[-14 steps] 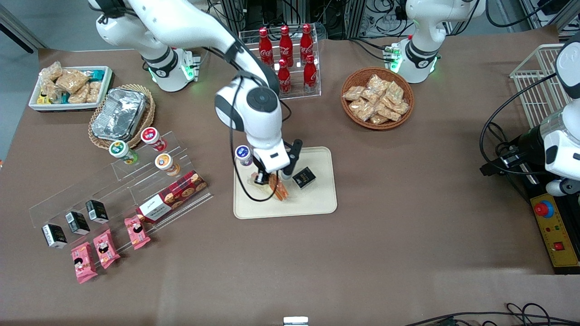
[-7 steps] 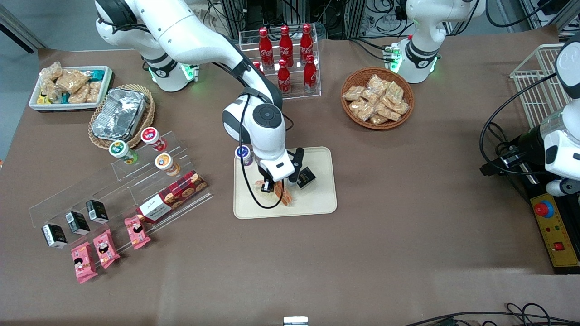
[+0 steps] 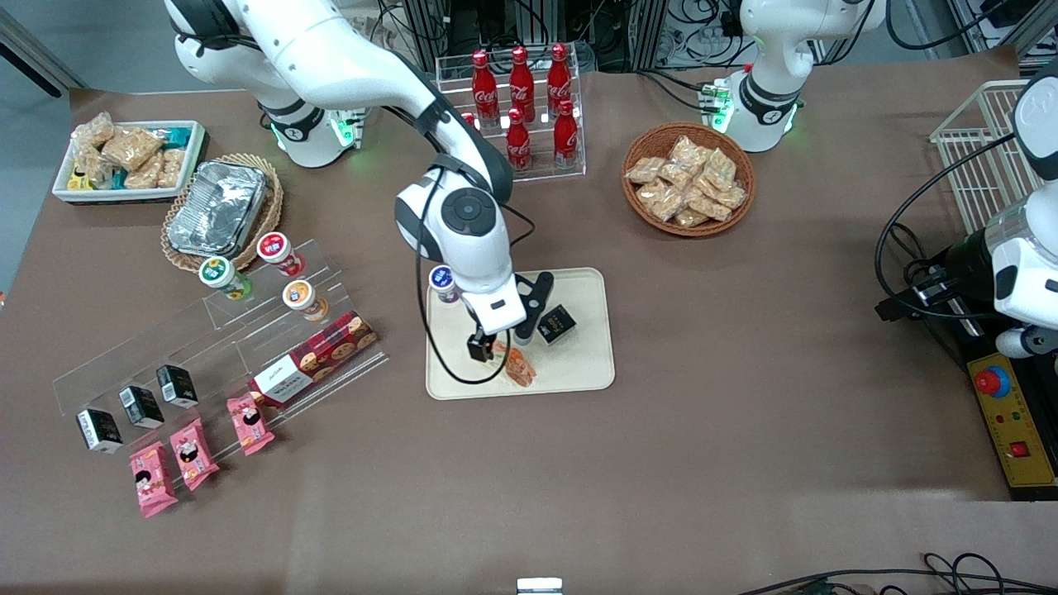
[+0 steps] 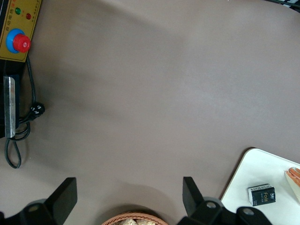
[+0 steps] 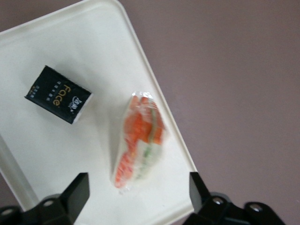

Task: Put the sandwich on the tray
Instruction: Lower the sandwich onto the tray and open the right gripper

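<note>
The sandwich [image 3: 519, 366], a clear-wrapped wedge with orange-red and green filling, lies on the cream tray [image 3: 579, 364] close to the rim nearest the front camera. My gripper [image 3: 506, 335] hangs above it, open, with nothing between the fingers. In the right wrist view the sandwich [image 5: 140, 140] lies flat on the tray [image 5: 93, 61], free of both black fingertips [image 5: 77, 187], and the gripper [image 5: 138, 197] stands clear of its narrow end. The parked arm's wrist view catches a corner of the tray [image 4: 262, 168] and the sandwich's tip [image 4: 294, 176].
A small black box [image 3: 555, 324] lies on the tray beside the sandwich. A blue-lidded cup [image 3: 444, 283] stands at the tray's corner. Cola bottles [image 3: 521, 91], a cracker basket [image 3: 688, 178], a foil container [image 3: 216, 207] and an acrylic snack rack [image 3: 223, 339] surround it.
The gripper carried the sandwich a little nearer the front camera, let it go on the tray and stayed above it with its fingers open.
</note>
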